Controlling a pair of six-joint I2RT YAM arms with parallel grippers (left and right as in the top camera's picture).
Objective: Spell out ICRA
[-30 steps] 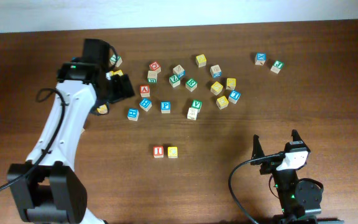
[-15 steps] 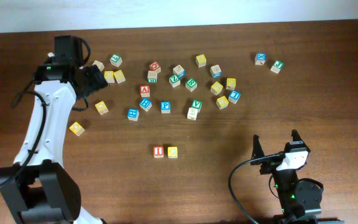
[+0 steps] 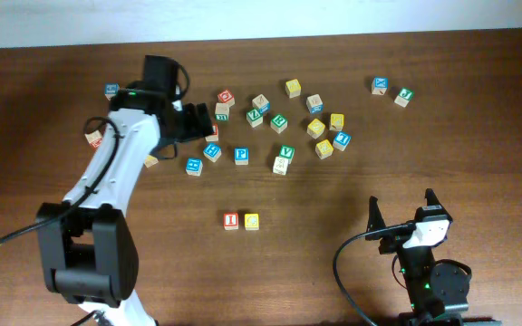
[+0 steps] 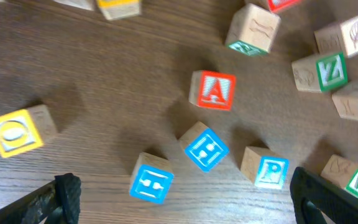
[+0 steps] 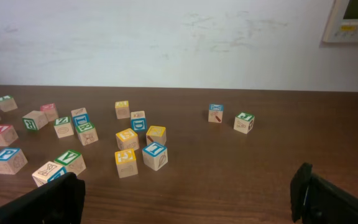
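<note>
A red I block (image 3: 231, 220) and a yellow C block (image 3: 251, 221) stand side by side at the front middle of the table. A red A block (image 4: 213, 90) lies among the scattered letter blocks; in the overhead view it (image 3: 211, 132) sits just under my left gripper (image 3: 199, 121). The left gripper (image 4: 185, 208) is open and empty, hovering above two blue blocks (image 4: 206, 148) and a blue P block (image 4: 265, 169). My right gripper (image 3: 404, 217) is open and empty at the front right, also in its own view (image 5: 185, 199).
Several letter blocks lie in a cluster at the back middle (image 3: 279, 122). Two blocks (image 3: 381, 85) sit at the back right. A blue block (image 3: 111, 91) and a red-marked block (image 3: 93, 138) lie at the far left. A yellow block (image 4: 18, 129) lies left of the left gripper.
My left arm swung out to the left, then back right over the cluster by the A block. Blocks at the left have not moved. The right arm has not moved.
</note>
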